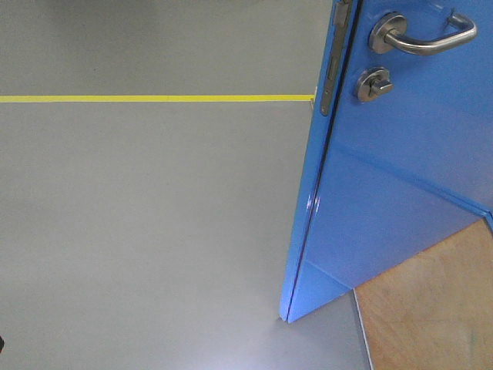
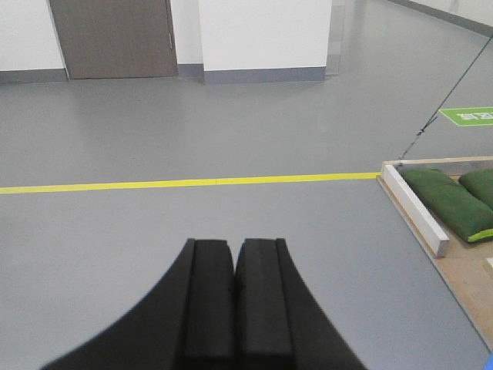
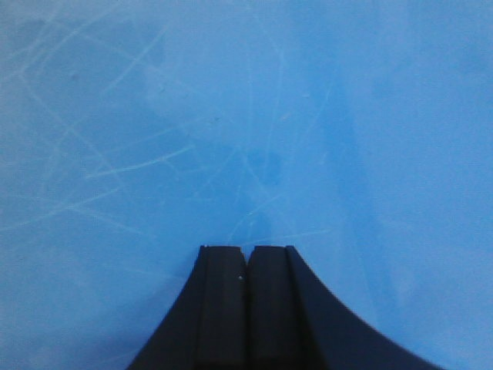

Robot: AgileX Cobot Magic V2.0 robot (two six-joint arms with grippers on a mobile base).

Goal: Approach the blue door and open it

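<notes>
Front view: the blue door stands at right, its lever handle above the thumb-turn. Left wrist view: the left gripper has its jaws pressed together, empty, with a yellow floor line ahead and green sandbags ahead-right. Right wrist view: the right gripper has its jaws closed on nothing, and the scratched door panel fills the view beyond their tips.

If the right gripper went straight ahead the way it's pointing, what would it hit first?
The blue door. Its scratched blue face fills the right wrist view just past the right gripper, whose fingers are shut. Nothing shows in between; how near it is, I cannot tell for sure.
</notes>
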